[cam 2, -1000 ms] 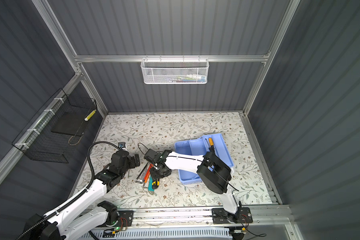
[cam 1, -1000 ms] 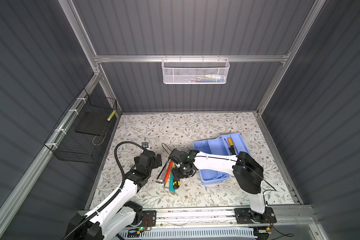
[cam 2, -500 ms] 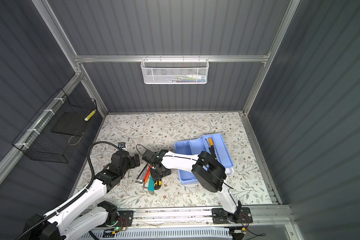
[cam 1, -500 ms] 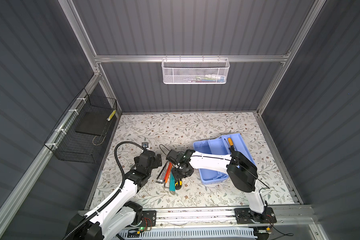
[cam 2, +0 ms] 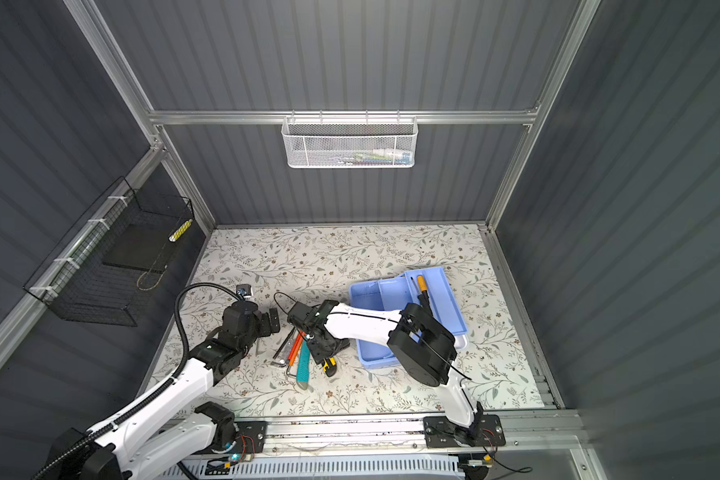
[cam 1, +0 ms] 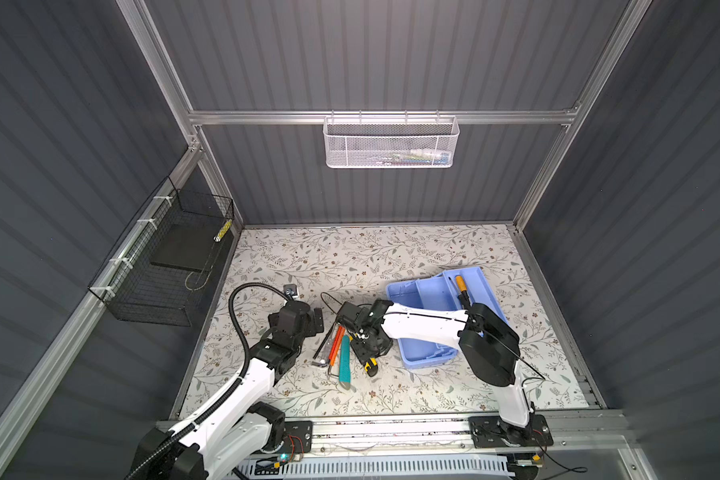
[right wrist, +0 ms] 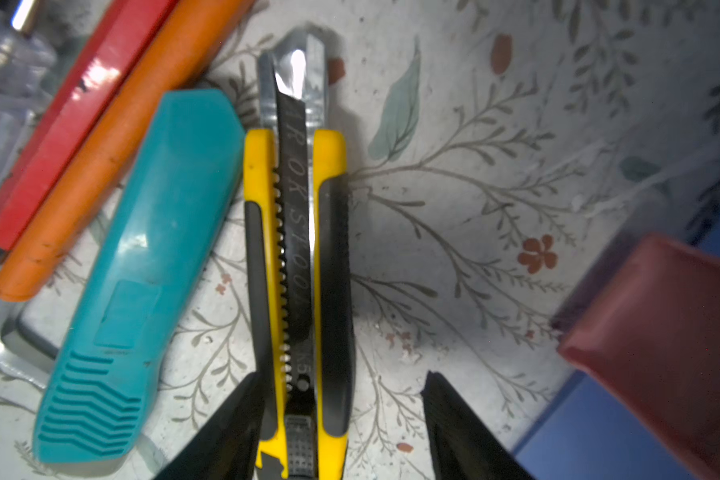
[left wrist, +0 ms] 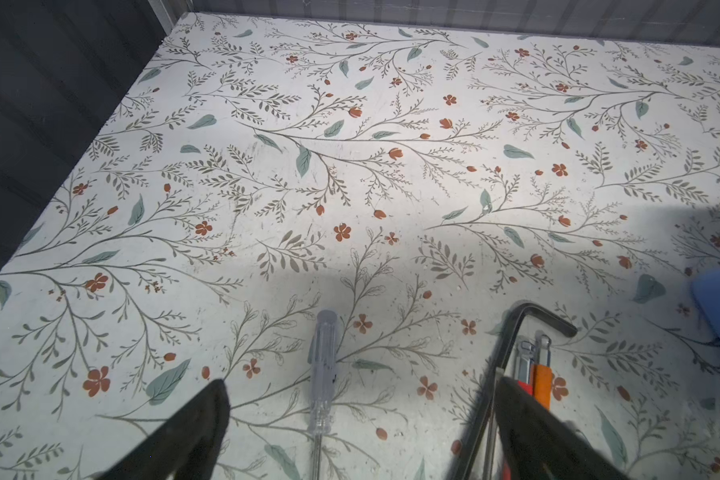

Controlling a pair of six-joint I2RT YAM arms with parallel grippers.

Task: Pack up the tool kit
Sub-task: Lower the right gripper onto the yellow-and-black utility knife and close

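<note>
The tool kit's light-blue box point(cam 1: 422, 357) point(cam 2: 375, 359) sits right of centre, its tray holding an orange-handled screwdriver point(cam 1: 460, 286). Loose tools lie left of it: a yellow-black utility knife point(right wrist: 296, 249) point(cam 1: 371, 365), a teal knife point(right wrist: 150, 270) point(cam 1: 344, 365), an orange knife point(right wrist: 121, 137), a red one point(right wrist: 67, 120) and a hex key point(left wrist: 533, 316). My right gripper point(right wrist: 342, 377) point(cam 1: 368, 347) is open, low over the yellow knife's rear end, which lies between its fingers. My left gripper point(left wrist: 360, 395) point(cam 1: 314, 322) is open above a clear-handled screwdriver point(left wrist: 324, 361) on the table.
A white mesh basket point(cam 1: 391, 143) hangs on the back wall and a black wire basket point(cam 1: 167, 266) on the left wall. A blurred pinkish-red part point(right wrist: 661, 324) shows beside the blue box edge point(right wrist: 591, 436). The floral table point(cam 1: 371, 257) is walled on three sides.
My right arm has shifted slightly while its gripper stayed over the yellow knife. The left arm has not moved.
</note>
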